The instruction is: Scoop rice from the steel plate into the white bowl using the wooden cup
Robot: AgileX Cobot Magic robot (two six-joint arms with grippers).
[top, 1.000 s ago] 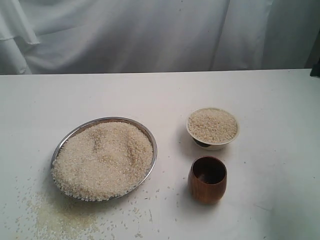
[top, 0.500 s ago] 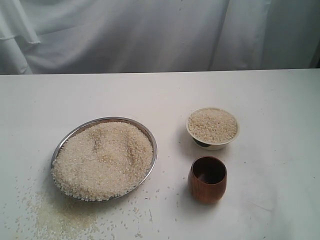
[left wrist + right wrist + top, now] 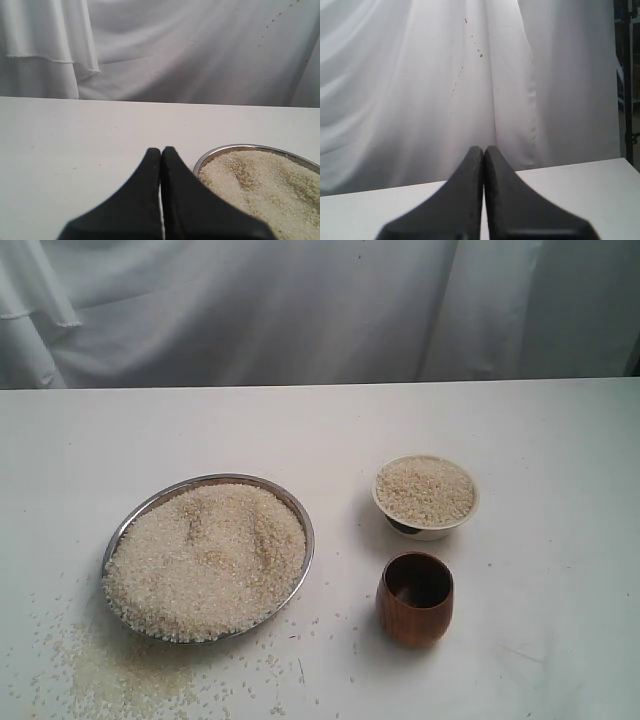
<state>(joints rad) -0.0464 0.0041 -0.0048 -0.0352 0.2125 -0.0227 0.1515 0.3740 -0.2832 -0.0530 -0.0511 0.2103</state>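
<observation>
The steel plate (image 3: 297,512) lies at the left of the table, heaped with rice (image 3: 205,560). The white bowl (image 3: 430,530) stands to its right, full of rice to the rim. Just in front of the bowl the wooden cup (image 3: 414,600) stands upright with a dark inside. Neither arm shows in the exterior view. In the left wrist view my left gripper (image 3: 161,150) is shut with nothing in it, beside the steel plate (image 3: 220,150) and its rice (image 3: 260,182). My right gripper (image 3: 484,149) is shut and empty, facing the white curtain over bare table.
Loose grains (image 3: 100,670) are scattered on the white table (image 3: 320,430) in front of and left of the plate. A white curtain (image 3: 300,310) hangs behind the table's far edge. A dark stand (image 3: 626,80) shows at the edge of the right wrist view.
A dark shape at the right edge of the exterior view has gone out of sight. Plate, bowl and cup have not moved.
</observation>
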